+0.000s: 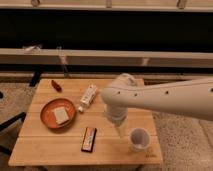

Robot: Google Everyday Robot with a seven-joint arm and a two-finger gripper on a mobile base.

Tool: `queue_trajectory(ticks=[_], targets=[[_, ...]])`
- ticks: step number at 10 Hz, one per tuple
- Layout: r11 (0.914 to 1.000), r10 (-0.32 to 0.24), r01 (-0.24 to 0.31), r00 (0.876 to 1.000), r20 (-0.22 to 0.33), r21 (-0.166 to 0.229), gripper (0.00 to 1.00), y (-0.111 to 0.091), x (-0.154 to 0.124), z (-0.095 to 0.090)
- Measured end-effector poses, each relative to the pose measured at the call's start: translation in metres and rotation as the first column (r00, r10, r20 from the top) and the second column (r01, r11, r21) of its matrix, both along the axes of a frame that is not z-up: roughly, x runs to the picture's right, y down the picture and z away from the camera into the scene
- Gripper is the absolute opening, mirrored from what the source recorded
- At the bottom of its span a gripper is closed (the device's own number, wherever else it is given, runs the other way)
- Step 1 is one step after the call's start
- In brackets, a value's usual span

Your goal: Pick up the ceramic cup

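The ceramic cup (139, 138) is a small white mug, darker inside, standing upright near the front right corner of the wooden table (45, 145). My gripper (120, 131) hangs from the white arm that reaches in from the right. It points down just to the left of the cup, well above the table. Its tip is higher than the cup's rim and right beside it.
An orange plate (47, 116) with a pale square piece on it sits at the left. A slim white bottle (88, 97) lies in the middle. A dark flat bar (89, 139) lies near the front. A small red object (56, 86) lies at the back left. A low wall runs behind.
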State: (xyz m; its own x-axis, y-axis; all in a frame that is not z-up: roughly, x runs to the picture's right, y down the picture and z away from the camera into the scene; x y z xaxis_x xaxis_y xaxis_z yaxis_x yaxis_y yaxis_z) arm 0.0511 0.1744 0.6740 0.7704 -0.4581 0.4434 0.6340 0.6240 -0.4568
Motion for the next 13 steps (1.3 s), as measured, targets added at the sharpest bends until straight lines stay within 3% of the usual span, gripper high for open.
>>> queue_trajectory(ticks=[4,10,12,13], targets=[[0.9972,0.068,-0.07,0.996,-0.054,-0.027,0.8,0.011,0.058,0.019],[0.9949,0.093,-0.095,0.993,-0.074,-0.033,0.8,0.041,0.075,0.054],[0.996,0.076,-0.08,0.993,-0.085,-0.04,0.73,0.048,0.073,0.06],[0.9962,0.068,-0.073,0.993,-0.097,-0.046,0.62,0.05,0.075,0.06]])
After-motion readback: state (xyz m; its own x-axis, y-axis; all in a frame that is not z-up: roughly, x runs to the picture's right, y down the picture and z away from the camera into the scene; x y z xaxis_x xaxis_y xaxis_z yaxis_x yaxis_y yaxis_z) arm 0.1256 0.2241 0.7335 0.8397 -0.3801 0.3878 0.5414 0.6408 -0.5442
